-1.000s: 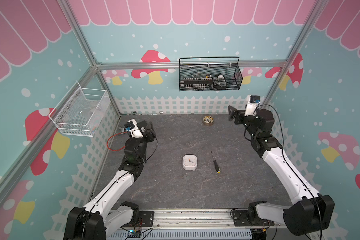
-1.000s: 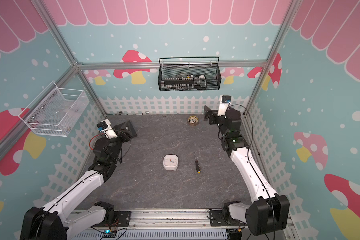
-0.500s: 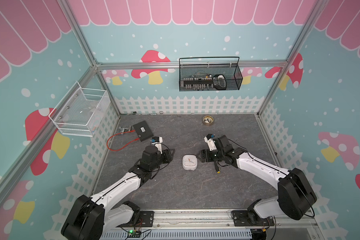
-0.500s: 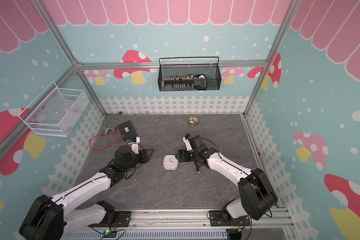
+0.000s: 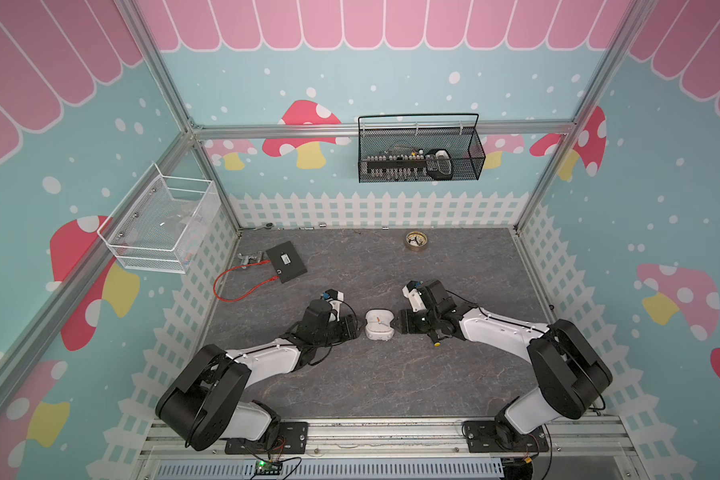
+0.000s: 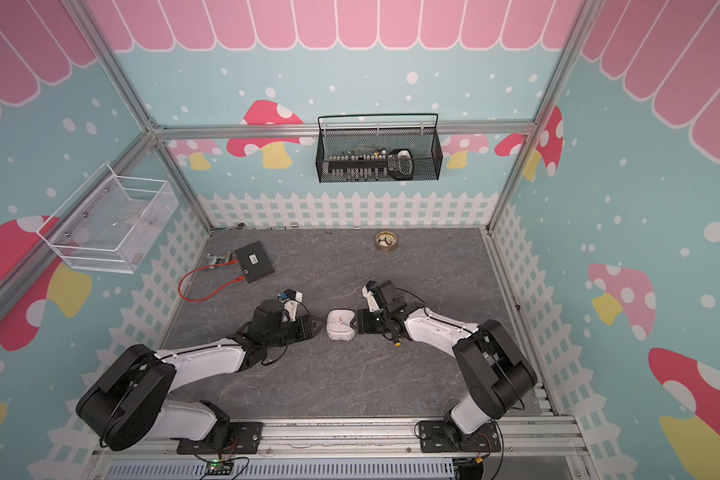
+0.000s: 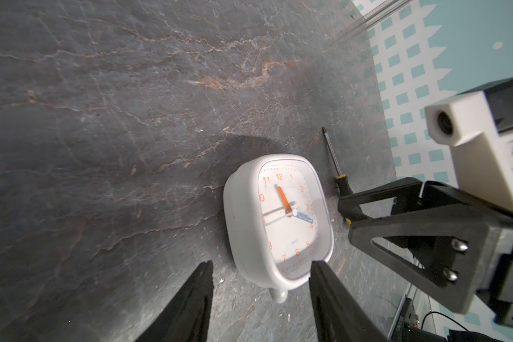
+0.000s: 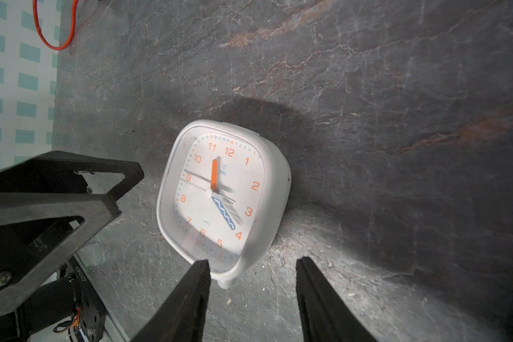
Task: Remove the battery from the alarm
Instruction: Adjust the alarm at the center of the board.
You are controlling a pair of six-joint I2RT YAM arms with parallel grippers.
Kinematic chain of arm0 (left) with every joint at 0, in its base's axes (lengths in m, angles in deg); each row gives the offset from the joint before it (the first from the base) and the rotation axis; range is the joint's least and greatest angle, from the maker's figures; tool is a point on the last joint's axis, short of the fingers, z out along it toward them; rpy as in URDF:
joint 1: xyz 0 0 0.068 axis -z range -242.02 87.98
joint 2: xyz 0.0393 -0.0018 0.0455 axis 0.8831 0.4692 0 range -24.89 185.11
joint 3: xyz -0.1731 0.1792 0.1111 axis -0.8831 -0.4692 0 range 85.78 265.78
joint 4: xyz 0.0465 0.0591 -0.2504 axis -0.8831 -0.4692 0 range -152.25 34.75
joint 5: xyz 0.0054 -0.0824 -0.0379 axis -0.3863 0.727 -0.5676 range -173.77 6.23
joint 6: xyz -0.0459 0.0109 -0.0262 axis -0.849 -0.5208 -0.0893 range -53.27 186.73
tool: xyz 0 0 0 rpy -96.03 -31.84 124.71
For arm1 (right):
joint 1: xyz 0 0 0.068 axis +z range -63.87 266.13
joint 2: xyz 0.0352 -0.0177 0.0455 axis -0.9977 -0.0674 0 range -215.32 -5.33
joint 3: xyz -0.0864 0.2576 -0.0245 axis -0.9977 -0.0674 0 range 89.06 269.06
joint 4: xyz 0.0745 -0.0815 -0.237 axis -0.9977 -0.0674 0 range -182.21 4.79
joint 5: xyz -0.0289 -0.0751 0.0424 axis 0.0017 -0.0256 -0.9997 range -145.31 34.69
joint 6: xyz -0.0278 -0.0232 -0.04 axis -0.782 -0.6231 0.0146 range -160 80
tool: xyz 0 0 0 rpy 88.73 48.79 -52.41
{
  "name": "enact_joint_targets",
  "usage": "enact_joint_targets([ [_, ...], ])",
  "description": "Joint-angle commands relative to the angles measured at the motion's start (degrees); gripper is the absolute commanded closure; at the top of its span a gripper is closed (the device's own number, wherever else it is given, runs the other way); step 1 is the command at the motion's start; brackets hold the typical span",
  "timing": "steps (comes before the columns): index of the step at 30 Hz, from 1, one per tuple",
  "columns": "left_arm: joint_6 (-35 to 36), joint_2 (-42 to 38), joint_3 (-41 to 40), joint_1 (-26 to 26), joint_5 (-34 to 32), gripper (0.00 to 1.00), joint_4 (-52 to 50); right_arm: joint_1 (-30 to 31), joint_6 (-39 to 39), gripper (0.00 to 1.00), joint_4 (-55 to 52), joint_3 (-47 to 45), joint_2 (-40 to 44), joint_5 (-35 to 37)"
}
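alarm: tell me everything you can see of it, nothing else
The alarm is a white rounded-square plastic clock with a clear front. White face, orange numerals, a thick orange pointer near 12, a blue wavy one toward 4, a thin grey one. A small white peg sticks out below the 6. It lies face up on the grey table, so its back is hidden. The left hand and right hand, both open, flank it at its edges; contact cannot be told. A screwdriver lies beside it, apart.

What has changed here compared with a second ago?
Both arms swung in from the back corners: the left gripper and right gripper now flank the white rounded-square plastic alarm clock, jaws apart, nothing held. The clock, the black-and-yellow-handled screwdriver and round brass-coloured disc stayed put.
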Motion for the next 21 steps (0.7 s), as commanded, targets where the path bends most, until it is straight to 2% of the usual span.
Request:
enact_joint_targets([
  [1, -2.1, 2.3, 0.4, 0.3, 3.3, 0.44, 4.6, 0.4, 0.5, 0.47, 1.3, 1.6, -2.1, -0.5],
  [8, -2.6, 5.3, 0.7, 0.3, 4.5, 0.43, 6.2, 0.4, 0.7, 0.46, 1.4, 2.6, -3.7, -0.2],
  [12, -3.3, 7.0, 0.7, 0.3, 5.8, 0.43, 8.8, 0.4, 0.5, 0.49, 1.8, 3.2, -4.5, 0.0],
  [21, -4.9, 11.9, 1.7, 0.3, 8.4, 0.43, 13.5, 0.4, -0.9, 0.73, 0.0, 4.6, -5.4, 2.4],
])
